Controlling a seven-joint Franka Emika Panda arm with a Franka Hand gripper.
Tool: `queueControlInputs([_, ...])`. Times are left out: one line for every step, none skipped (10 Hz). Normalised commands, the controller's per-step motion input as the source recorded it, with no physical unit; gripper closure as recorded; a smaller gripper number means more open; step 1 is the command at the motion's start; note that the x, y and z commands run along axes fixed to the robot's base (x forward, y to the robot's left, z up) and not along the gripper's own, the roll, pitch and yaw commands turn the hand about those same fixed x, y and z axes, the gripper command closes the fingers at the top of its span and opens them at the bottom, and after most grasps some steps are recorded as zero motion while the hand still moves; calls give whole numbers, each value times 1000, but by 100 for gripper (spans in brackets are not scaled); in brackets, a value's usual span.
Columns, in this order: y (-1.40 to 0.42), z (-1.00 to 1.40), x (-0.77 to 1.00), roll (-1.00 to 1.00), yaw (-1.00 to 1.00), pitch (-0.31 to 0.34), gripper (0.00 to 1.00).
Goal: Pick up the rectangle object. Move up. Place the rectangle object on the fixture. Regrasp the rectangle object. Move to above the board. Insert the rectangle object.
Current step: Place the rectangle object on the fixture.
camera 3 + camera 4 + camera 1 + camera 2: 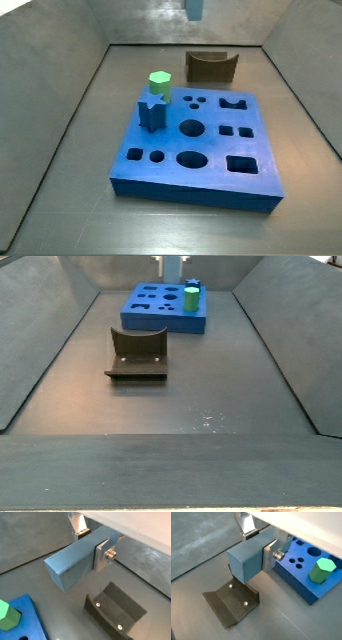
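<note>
My gripper (91,544) is shut on the rectangle object (75,563), a pale grey-blue block, and holds it in the air; both wrist views show the silver fingers (267,555) clamped on its sides. The fixture (117,610) lies on the floor below the block, also seen as the dark holder (232,602). In a side view only the block's lower end (195,9) shows, high above the fixture (211,67). The blue board (201,150) lies nearer that camera. Another side view shows the fixture (138,353) in front of the board (166,311).
A green hexagonal peg (159,82) and a dark blue star peg (151,112) stand in the board. Sloping grey walls (54,120) close in the floor on both sides. The green peg (324,569) stands well away from the held block.
</note>
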Motion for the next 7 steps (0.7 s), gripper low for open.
queueControlInputs([-76, 12, 1000, 139, -15, 270, 100])
queueControlInputs([-71, 11, 1000, 138, -8, 260, 100])
queueControlInputs([-61, 9, 1000, 135, 4, 248, 100])
queueControlInputs([1000, -69, 525, -1000, -54, 77, 100])
queueControlInputs([1000, -68, 467, -1000, -55, 77, 100])
queueControlInputs([1000, -66, 451, -1000, -64, 82, 100])
queueControlInputs([938, -55, 419, -1000, -65, 91, 100])
